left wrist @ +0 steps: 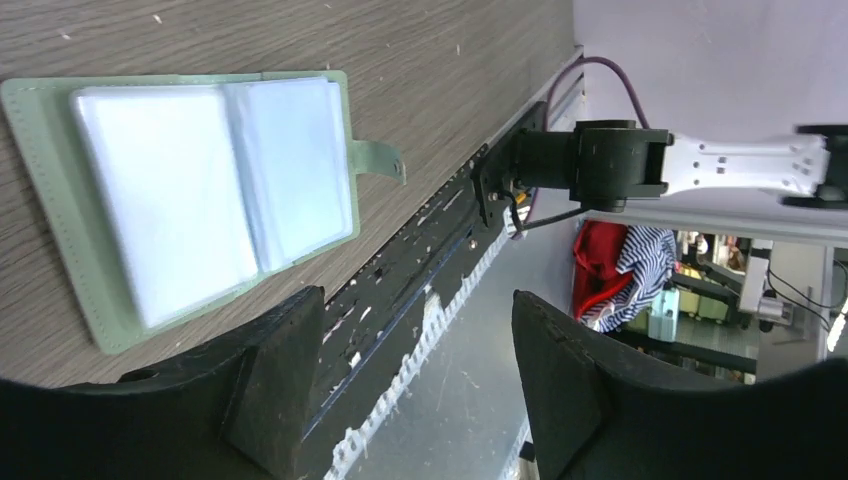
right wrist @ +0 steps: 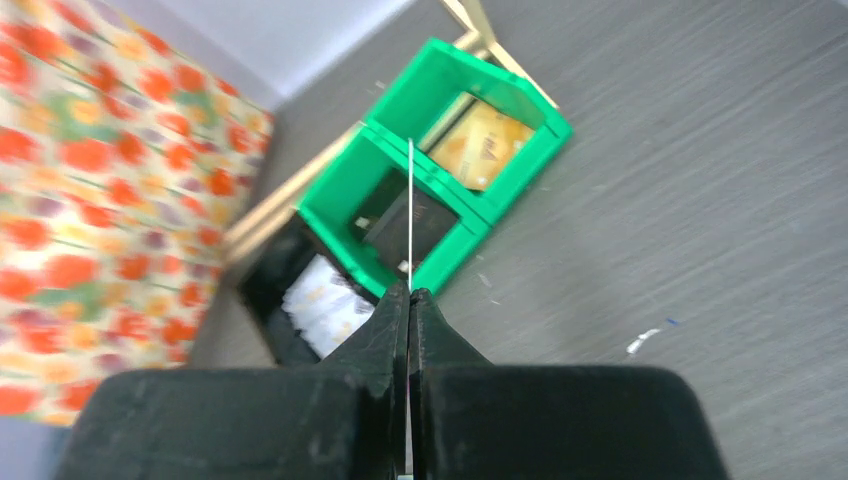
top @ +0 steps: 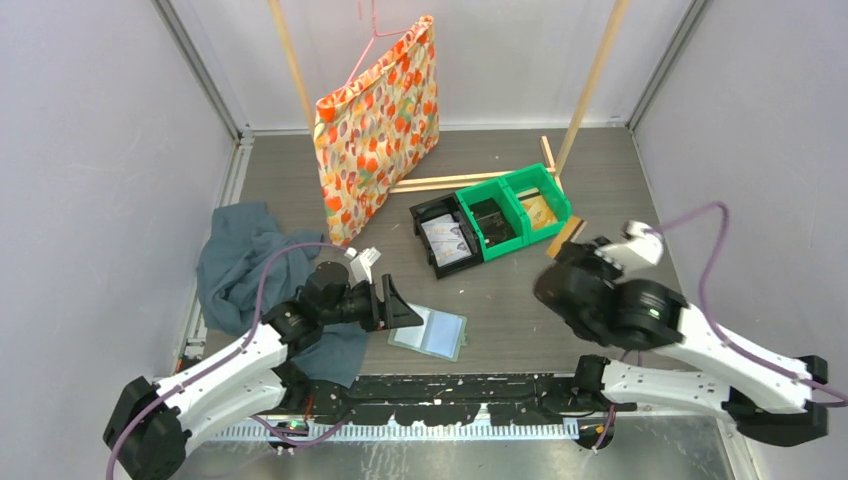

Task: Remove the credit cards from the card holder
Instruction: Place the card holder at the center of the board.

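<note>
The card holder (top: 428, 332) lies open and flat near the table's front edge, sage green with pale blue inner sleeves (left wrist: 200, 200) and a small tab at its side. My left gripper (top: 400, 305) hovers just left of it, open, with nothing between its fingers (left wrist: 418, 300). My right gripper (top: 560, 270) hangs over the right side of the table, shut (right wrist: 410, 292) on a thin credit card (right wrist: 410, 215). That card shows edge-on as a white line pointing at the green bins.
Two joined green bins (top: 545, 195) hold a gold card (right wrist: 483, 148) and a dark card (top: 492, 222). A black tray (top: 445, 240) beside them holds white cards. A dark teal cloth (top: 240, 265) lies at the left. A floral bag (top: 378, 125) hangs at the back.
</note>
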Available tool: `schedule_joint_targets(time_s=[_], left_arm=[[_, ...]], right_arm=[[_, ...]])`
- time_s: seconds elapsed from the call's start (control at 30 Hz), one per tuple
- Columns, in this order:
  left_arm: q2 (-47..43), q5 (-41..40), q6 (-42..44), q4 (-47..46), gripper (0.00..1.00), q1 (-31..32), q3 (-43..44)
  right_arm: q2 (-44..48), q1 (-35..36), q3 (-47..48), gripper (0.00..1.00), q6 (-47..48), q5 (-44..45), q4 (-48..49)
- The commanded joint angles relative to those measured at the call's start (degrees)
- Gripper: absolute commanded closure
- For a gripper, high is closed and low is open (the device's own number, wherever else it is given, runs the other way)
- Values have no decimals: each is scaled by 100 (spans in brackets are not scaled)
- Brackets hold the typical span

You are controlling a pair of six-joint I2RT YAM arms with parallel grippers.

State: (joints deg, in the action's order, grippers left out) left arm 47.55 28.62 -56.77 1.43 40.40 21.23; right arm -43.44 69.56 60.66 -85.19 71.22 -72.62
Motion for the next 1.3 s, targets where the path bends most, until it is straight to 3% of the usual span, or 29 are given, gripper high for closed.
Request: schedule_joint_targets(time_s=[0.0, 0.2, 0.33, 0.47, 0.67, 0.87, 1.27], left_arm=[[-349, -375, 371, 852, 29, -6, 415], [-891, -832, 496, 1687, 20, -14, 657], [-1089, -1043, 480, 1762, 17, -15, 618], [-847, -756, 544, 1577, 17, -15, 751], [-230, -582, 916, 1972, 17, -17, 1313], [70, -501, 1005, 2232, 17, -15, 1632], [-274, -701, 958, 2313, 17, -15, 1443]], right_arm=[[-1421, -1122, 358, 99, 2199, -1076, 1697], [-2000, -2186, 472, 99, 3372, -2370, 3168], [-2622, -3615, 833, 99, 3612, -4020, 3332], [-3572, -4572, 1667, 99, 3619, -4945, 2853], [-4781, -4868, 2883, 100, 3212, -4217, 1696], [-4960, -5318, 2717, 100, 2910, -4072, 1828], [-5694, -5800, 2557, 100, 2798, -4249, 2252]])
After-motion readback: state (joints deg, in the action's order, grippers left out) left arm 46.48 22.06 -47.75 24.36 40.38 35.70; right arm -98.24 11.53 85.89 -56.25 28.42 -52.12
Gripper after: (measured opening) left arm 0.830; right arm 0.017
